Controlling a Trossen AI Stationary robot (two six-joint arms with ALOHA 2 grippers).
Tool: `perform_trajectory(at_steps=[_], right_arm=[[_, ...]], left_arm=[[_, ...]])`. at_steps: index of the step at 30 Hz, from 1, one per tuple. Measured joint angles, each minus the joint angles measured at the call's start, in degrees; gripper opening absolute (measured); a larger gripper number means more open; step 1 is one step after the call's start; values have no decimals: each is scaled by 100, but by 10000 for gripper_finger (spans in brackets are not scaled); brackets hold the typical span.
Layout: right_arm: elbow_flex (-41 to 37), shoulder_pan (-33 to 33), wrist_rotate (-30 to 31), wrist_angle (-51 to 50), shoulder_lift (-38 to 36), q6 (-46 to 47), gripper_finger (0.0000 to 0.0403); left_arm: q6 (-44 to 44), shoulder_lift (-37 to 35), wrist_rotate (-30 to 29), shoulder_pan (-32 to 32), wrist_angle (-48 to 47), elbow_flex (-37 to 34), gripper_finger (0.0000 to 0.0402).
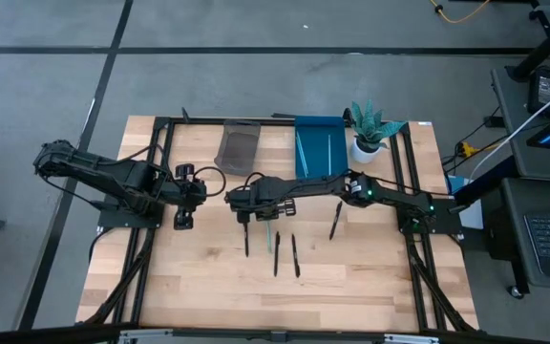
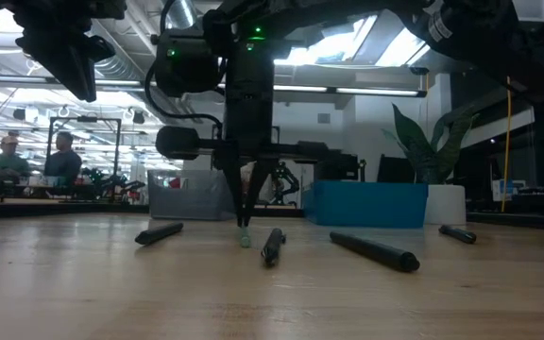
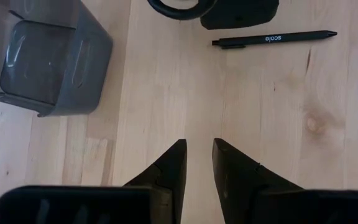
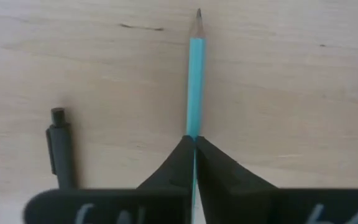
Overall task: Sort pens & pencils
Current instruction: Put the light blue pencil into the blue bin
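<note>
A teal pencil (image 4: 194,74) lies on the wooden table, its sharpened tip pointing away from my right gripper (image 4: 194,142), which is shut above it near the table's middle (image 1: 264,216). Several black pens lie around it: one right beside the pencil (image 4: 59,146), others nearer the front edge (image 1: 277,253) and to the right (image 1: 334,220). My left gripper (image 3: 199,155) hovers open over bare wood left of the middle (image 1: 184,199), holding nothing. A grey bin (image 1: 239,145) and a blue bin (image 1: 319,148) containing teal pencils stand at the far edge. My right gripper has its two fingertips closed just above the teal pencil's shaft (image 4: 194,132), coming from above and pointing down. In the low view the pencil's end (image 2: 245,238) sits at table level below the fingers (image 2: 249,203).
A potted plant (image 1: 370,129) stands right of the blue bin. A black pen marked "scale" (image 3: 272,39) lies ahead of my left gripper, with the grey bin (image 3: 42,62) close by. Bare wood stretches toward the near edge (image 1: 256,301). People show in the room behind (image 2: 8,161).
</note>
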Motion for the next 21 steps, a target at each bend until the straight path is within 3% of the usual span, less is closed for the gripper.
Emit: perform_trajectory(at_steps=[12, 21], right_arm=[[-16, -17, 11, 176, -16, -23, 89], [-105, -25, -273, 243, 88, -18, 88]], left_arm=[[-4, 0, 0, 0, 0, 1, 73], [-6, 1, 1, 0, 0, 2, 73]])
